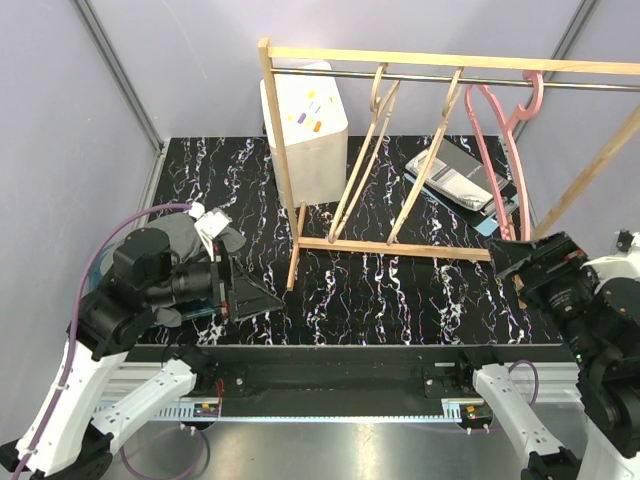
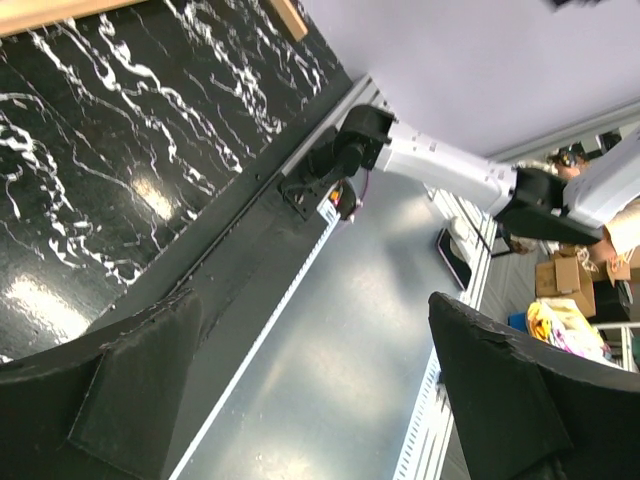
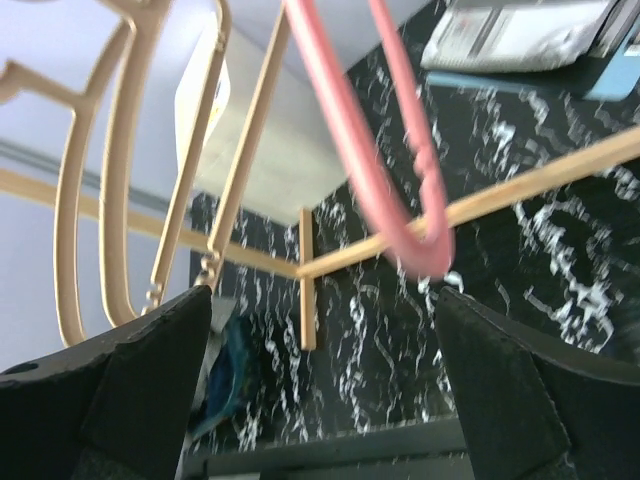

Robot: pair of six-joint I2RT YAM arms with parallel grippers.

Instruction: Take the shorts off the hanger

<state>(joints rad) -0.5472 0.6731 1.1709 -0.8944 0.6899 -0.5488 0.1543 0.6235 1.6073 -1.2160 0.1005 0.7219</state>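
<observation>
The shorts lie in a heap on the table at the left, grey cloth (image 1: 186, 234) on top, partly hidden behind my left arm. The right wrist view shows the heap as blue and grey cloth (image 3: 224, 366) far to the left. A pink hanger (image 1: 497, 130) hangs bare from the rack's rail and is blurred in the right wrist view (image 3: 398, 165). Two wooden hangers (image 1: 368, 150) also hang bare. My right gripper (image 1: 516, 256) (image 3: 325, 295) is open and empty just below the pink hanger's lower corner. My left gripper (image 1: 243, 293) (image 2: 315, 300) is open and empty near the front edge.
The wooden rack (image 1: 390, 247) stands across the middle of the black marbled table (image 1: 400, 290). A white bag (image 1: 305, 125) stands behind the rack's left post. A dark flat packet (image 1: 460, 175) lies at the back right. The left wrist view shows the right arm's base (image 2: 345, 160).
</observation>
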